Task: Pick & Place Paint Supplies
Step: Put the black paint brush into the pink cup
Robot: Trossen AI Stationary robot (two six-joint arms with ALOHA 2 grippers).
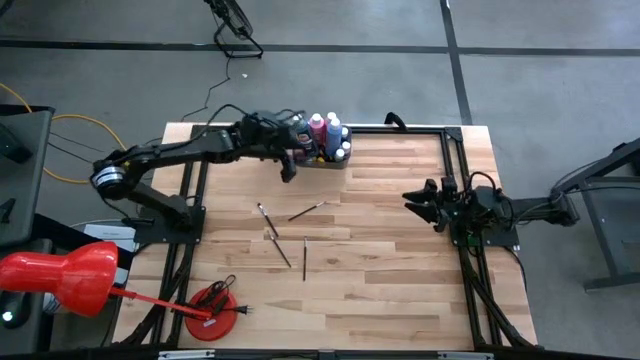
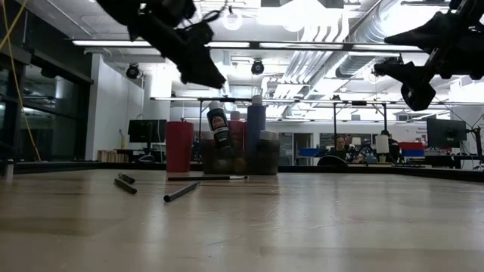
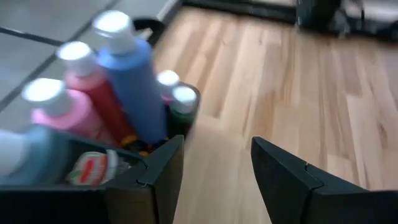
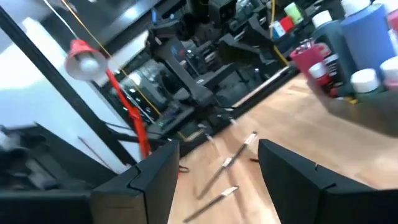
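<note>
Several paint bottles (image 1: 328, 133) (blue, pink, red, white-capped) stand upright in a grey tray (image 1: 332, 159) at the table's far edge; they also show in the low view (image 2: 255, 128) and the left wrist view (image 3: 124, 87). Several thin dark paintbrushes (image 1: 281, 250) lie flat on the wood in mid-table (image 2: 181, 192) (image 4: 236, 155). My left gripper (image 1: 288, 168) (image 3: 217, 146) hangs open above the table, just near-left of the tray, holding nothing. My right gripper (image 1: 418, 200) (image 4: 217, 149) waits open, raised at the table's right side.
A reddish cup (image 2: 179, 146) stands beside the tray. A red lamp-like object (image 1: 70, 275) and a red disc (image 1: 214, 302) sit at the near left corner. Black frame rails (image 1: 455, 150) line the table's sides. Bare wood lies between the brushes and my right gripper.
</note>
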